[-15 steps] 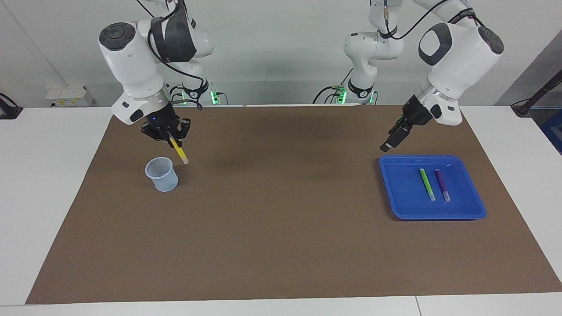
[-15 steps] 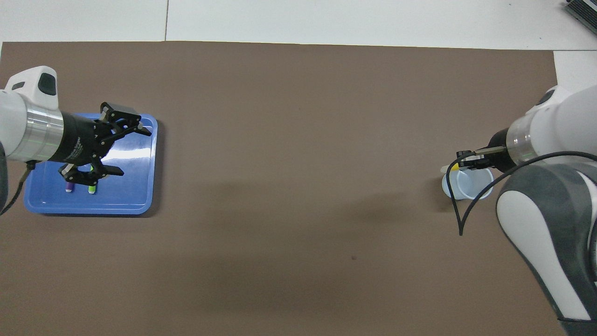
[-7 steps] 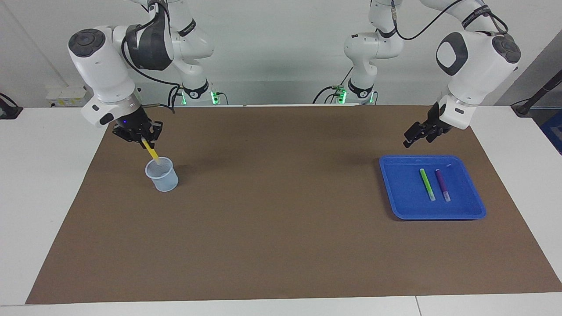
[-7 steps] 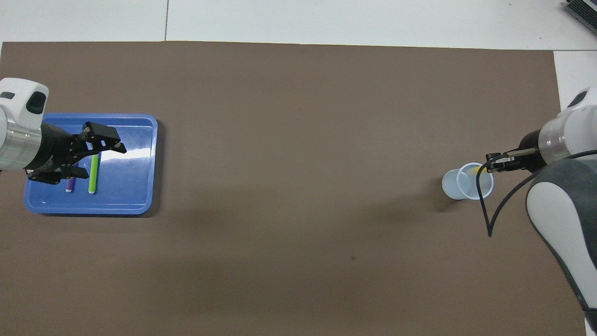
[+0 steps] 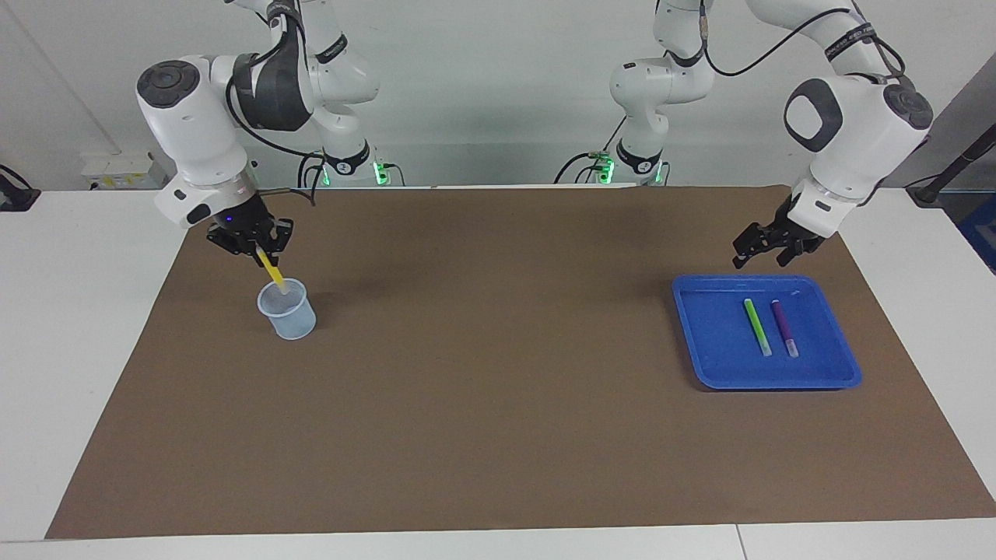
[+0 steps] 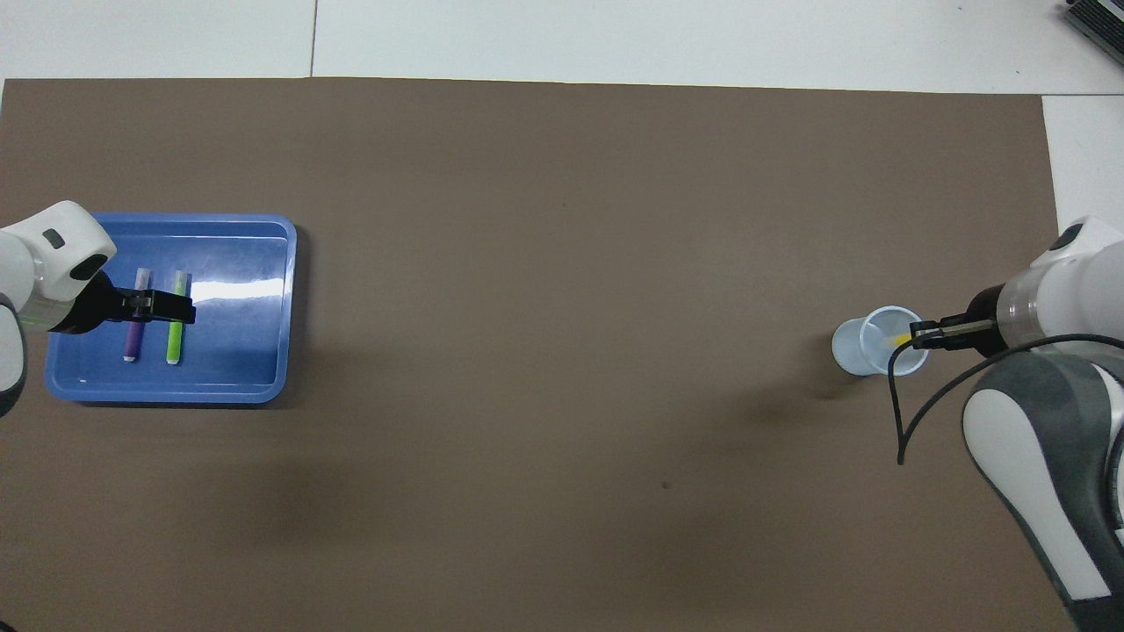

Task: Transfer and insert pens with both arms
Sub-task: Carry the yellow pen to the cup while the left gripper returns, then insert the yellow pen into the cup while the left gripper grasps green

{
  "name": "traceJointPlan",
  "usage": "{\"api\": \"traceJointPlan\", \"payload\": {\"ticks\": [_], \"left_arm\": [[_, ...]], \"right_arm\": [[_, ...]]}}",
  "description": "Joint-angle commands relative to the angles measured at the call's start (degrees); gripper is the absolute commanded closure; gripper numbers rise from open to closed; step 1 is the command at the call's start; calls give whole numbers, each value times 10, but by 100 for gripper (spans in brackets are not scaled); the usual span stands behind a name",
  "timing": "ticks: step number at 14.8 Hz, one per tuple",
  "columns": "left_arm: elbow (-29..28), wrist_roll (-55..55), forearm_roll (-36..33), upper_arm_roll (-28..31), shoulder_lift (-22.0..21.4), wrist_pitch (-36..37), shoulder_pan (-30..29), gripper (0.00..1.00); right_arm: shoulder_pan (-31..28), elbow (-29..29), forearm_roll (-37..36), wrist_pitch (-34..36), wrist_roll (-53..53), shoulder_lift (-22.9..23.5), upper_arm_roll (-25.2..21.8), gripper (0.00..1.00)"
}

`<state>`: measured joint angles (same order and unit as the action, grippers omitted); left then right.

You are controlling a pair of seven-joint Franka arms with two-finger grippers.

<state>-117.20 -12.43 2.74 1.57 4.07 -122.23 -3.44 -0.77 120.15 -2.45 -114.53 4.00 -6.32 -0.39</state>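
Green pen [image 5: 756, 327], purple pen [image 5: 784, 328] in tray [image 5: 704, 342].

The right gripper [image 5: 262, 253] points down with its fingertips pinched together, wrist tilted. The left gripper [image 5: 766, 247] hangs raised, fingers spread apart, its arm bent at the elbow.

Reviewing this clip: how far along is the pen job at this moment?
Nothing is finished: no pen sits free in the cup. In hand: the right gripper is shut on the yellow pen, tilted, with its lower end inside the cup's mouth, not released. Left to do: the green pen and purple pen lie side by side in the blue tray, with the open left gripper hovering above them.
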Motion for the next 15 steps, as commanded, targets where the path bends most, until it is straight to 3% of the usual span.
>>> {"api": "traceJointPlan", "payload": {"ticks": [1, 6, 11, 12, 13, 14, 15], "left_arm": [[-1, -11, -28, -3, 36, -48, -3, 0], [36, -11, -48, -3, 91, -81, -18, 0], [30, -7, -48, -3, 111, -99, -32, 0], [29, -5, -48, -3, 116, -100, -33, 0], [29, -3, -48, -3, 117, -100, -32, 0], [26, -2, -48, -3, 117, -100, -33, 0], [24, 1, -48, -3, 117, -102, -34, 0]], "right_arm": [[-13, 36, -12, -32, 10, -16, 7, 100], [-20, 63, -12, -70, 9, -10, 7, 100], [-27, 69, -12, -110, -3, 25, 7, 100], [-28, 69, -12, -112, -11, 26, 8, 95], [-28, 69, -12, -111, -13, 26, 8, 69], [-27, 69, -12, -110, -12, 26, 8, 59], [-26, 67, -12, -105, -12, 26, 8, 58]]}}
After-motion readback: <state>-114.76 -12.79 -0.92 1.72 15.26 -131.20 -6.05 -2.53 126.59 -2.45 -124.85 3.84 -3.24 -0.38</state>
